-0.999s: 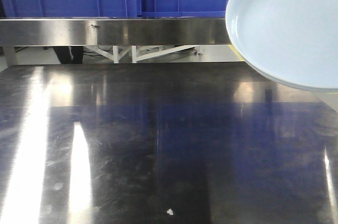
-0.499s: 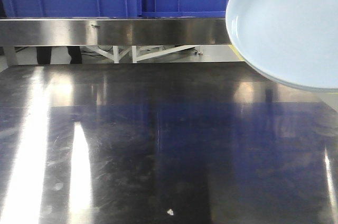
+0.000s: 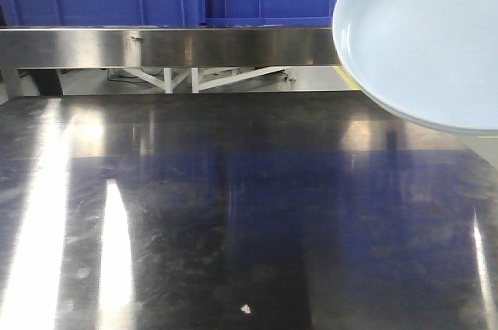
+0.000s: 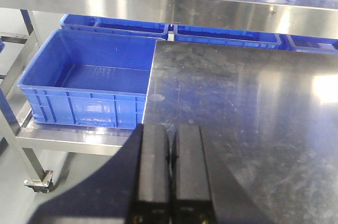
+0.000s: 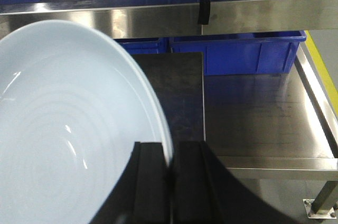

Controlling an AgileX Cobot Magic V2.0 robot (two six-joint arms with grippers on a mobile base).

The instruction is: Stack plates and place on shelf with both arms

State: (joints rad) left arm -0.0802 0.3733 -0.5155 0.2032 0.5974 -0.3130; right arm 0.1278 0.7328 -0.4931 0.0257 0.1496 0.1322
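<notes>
My right fingers (image 5: 170,171) pinch the plate (image 5: 63,129) by its rim only, aloft over the far right corner of the counter (image 4: 253,102). My left fingers (image 4: 172,145) are closed on nothing. Glossy rim, lopsided weight: I judge it could pivot, slip and drop.

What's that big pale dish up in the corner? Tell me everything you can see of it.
The plate is large, round and shallow, pale bluish-white and glossy like glazed ceramic, with a low upturned rim and faint concentric rings inside. It looks empty and clean. It hangs tilted, off the dark tabletop, its rim pinched between the right arm's black fingers.
</notes>
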